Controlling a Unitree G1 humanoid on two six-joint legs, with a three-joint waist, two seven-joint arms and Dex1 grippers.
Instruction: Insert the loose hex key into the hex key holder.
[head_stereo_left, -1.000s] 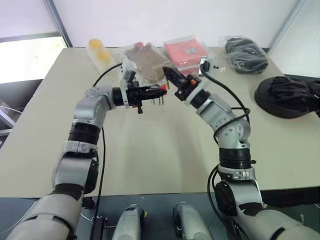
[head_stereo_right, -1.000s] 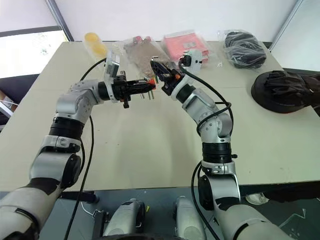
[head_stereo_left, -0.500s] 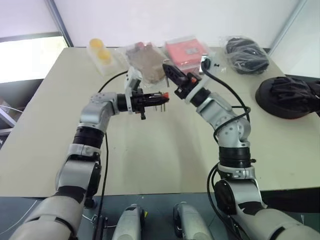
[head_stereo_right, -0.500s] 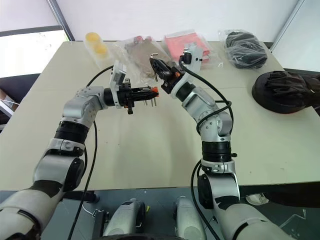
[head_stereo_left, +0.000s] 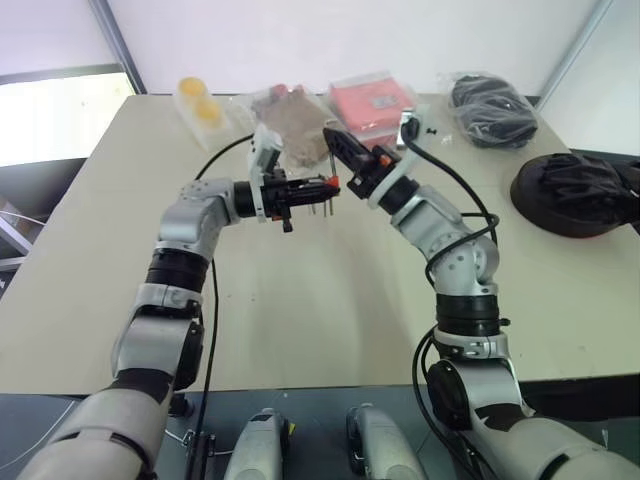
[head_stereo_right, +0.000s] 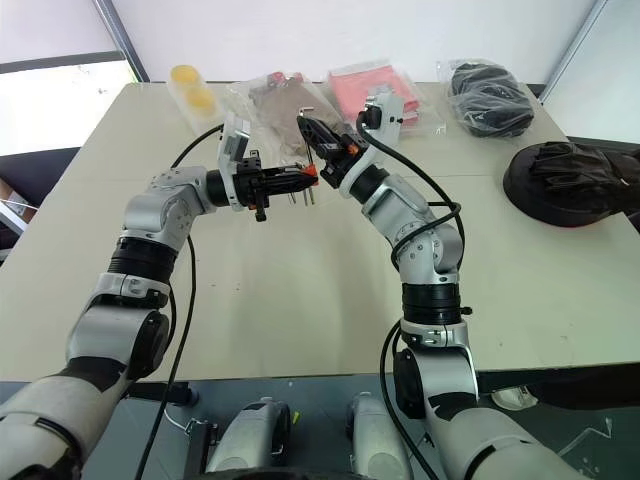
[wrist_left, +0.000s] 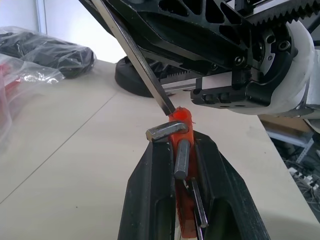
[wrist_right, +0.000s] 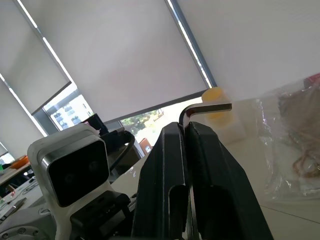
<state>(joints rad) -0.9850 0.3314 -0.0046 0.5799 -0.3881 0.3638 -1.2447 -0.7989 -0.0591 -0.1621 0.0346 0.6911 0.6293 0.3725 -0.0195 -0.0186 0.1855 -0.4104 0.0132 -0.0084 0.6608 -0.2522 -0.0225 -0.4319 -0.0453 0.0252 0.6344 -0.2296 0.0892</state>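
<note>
Above the tabletop, the left claw is clamped on the hex key holder, while the right claw, closed on the loose hex key, meets the holder's tip.

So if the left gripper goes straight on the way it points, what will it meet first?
Most likely the right gripper with the loose hex key, directly ahead of the left gripper and the hex key holder it holds; the key's tip looks already at the holder.
</note>
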